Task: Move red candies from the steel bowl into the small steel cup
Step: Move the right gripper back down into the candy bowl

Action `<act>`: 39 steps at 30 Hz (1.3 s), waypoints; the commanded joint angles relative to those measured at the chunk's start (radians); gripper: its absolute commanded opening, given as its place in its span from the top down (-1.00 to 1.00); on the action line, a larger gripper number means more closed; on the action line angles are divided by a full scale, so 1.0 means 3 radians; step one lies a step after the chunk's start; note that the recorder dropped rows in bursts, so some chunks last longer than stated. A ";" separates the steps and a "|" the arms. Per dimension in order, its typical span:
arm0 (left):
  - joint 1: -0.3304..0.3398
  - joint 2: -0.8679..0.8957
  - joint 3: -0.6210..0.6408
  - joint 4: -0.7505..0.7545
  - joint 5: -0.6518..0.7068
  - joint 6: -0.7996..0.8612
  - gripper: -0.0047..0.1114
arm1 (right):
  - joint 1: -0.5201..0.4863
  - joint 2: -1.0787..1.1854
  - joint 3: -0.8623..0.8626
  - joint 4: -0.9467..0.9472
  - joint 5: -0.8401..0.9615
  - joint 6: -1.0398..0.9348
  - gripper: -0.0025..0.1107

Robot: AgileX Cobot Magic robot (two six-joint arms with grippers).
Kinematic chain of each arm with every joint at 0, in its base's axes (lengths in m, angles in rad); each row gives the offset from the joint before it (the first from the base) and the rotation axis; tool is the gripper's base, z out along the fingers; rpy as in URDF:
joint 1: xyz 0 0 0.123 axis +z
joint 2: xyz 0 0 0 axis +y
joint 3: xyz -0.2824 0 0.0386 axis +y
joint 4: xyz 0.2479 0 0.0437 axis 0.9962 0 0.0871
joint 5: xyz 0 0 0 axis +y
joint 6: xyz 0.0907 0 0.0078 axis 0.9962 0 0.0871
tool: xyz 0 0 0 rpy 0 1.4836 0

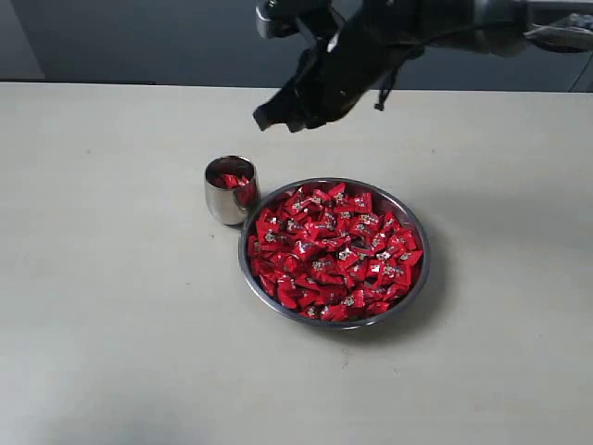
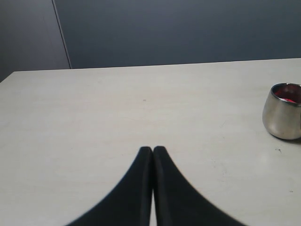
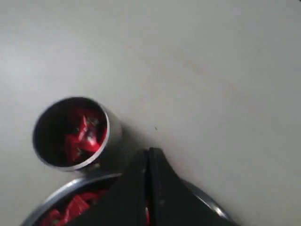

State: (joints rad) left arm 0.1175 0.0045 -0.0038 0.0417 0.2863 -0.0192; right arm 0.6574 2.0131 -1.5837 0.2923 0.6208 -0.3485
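Note:
The steel bowl (image 1: 356,324) sits mid-table, heaped with red candies (image 1: 334,250). The small steel cup (image 1: 222,208) stands just left of the bowl's rim and holds a few red candies (image 1: 233,180). My right gripper (image 1: 264,120) hangs shut in the air above and behind the cup. In the right wrist view its fingertips (image 3: 148,153) meet over the bowl's rim (image 3: 61,194), beside the cup (image 3: 112,136); I see no candy pinched at the tips. My left gripper (image 2: 153,149) is shut and empty over bare table, with the cup (image 2: 281,120) off to its side.
The pale table (image 1: 111,306) stretches wide to the left and in front of the bowl. A dark wall (image 1: 139,37) runs behind the table's far edge. The right arm's black body (image 1: 371,46) reaches in from the upper right.

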 commanded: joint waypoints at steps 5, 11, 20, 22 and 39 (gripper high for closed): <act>0.0002 -0.0015 0.0013 0.0003 -0.0006 -0.0003 0.91 | -0.0406 -0.0534 0.1051 -0.0021 0.0225 -0.0383 0.97; 0.0002 -0.0015 0.0013 0.0003 -0.0006 -0.0003 0.91 | -0.0215 -0.0512 0.1051 0.0280 0.0262 -0.0842 0.97; 0.0002 -0.0015 0.0013 0.0003 -0.0006 -0.0003 0.91 | 0.0007 -0.0332 0.0951 0.0453 0.0286 -0.1140 0.97; 0.0002 -0.0015 0.0013 0.0003 -0.0006 -0.0003 0.91 | 0.0007 -0.0191 0.0878 0.0453 0.0446 -0.1123 0.97; 0.0002 -0.0015 0.0013 0.0003 -0.0006 -0.0003 0.91 | 0.0007 0.0030 0.0435 0.0411 0.0887 0.0100 0.97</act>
State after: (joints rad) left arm 0.1175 0.0045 -0.0038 0.0417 0.2863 -0.0192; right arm 0.6610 2.0272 -1.4438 0.4236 0.8740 -0.3420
